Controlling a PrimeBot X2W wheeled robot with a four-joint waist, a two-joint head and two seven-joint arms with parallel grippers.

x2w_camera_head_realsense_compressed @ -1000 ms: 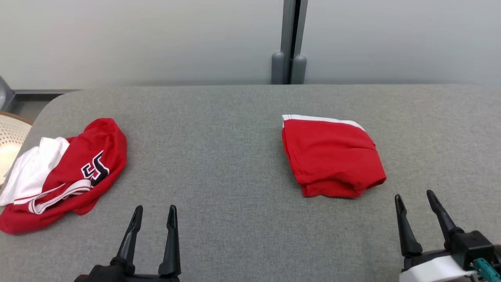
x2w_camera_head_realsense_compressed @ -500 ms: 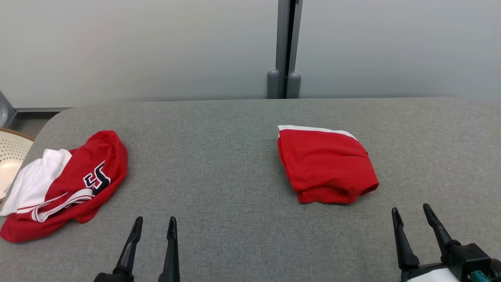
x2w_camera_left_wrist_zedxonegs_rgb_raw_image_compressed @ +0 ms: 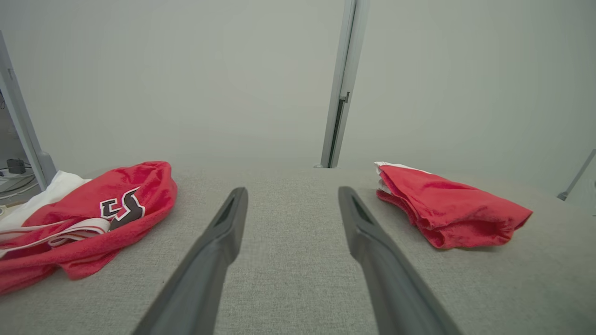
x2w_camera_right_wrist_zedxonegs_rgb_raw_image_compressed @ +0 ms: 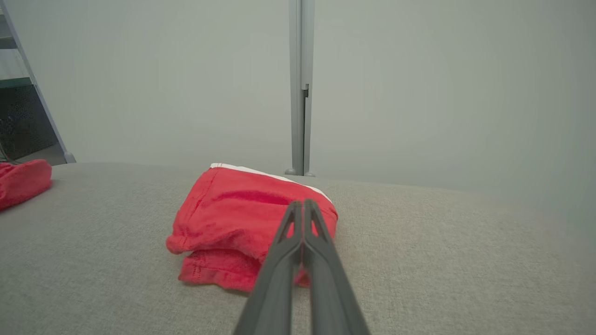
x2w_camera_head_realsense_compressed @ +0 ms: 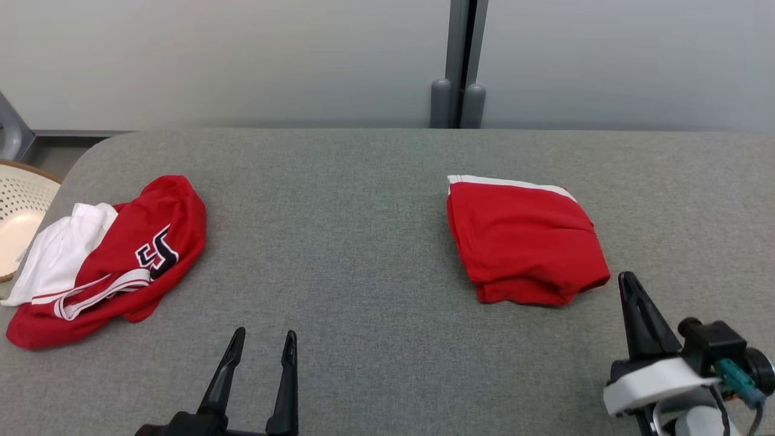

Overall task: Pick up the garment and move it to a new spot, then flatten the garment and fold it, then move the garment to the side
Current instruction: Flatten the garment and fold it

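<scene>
A folded red garment (x2w_camera_head_realsense_compressed: 521, 236) with a white band along its far edge lies on the right of the grey table (x2w_camera_head_realsense_compressed: 363, 242). It shows too in the left wrist view (x2w_camera_left_wrist_zedxonegs_rgb_raw_image_compressed: 447, 209) and the right wrist view (x2w_camera_right_wrist_zedxonegs_rgb_raw_image_compressed: 233, 209). A crumpled red and white garment (x2w_camera_head_realsense_compressed: 133, 242) (x2w_camera_left_wrist_zedxonegs_rgb_raw_image_compressed: 93, 209) with dark lettering lies at the table's left end. My right gripper (x2w_camera_head_realsense_compressed: 628, 280) (x2w_camera_right_wrist_zedxonegs_rgb_raw_image_compressed: 302, 204) is shut with nothing in it, just right of the folded garment's near right corner. Near the front edge, my left gripper (x2w_camera_head_realsense_compressed: 264, 334) (x2w_camera_left_wrist_zedxonegs_rgb_raw_image_compressed: 292, 190) stands open over bare table between the two garments.
A pale perforated basket (x2w_camera_head_realsense_compressed: 18, 212) stands beyond the table's left end. Behind the far edge rises a grey wall with a vertical post (x2w_camera_head_realsense_compressed: 458, 60). The rounded table corner is at far left.
My right gripper has shut, turned on its side and come closer to the folded garment's near corner. The head camera has shifted; the garments lie as before.
</scene>
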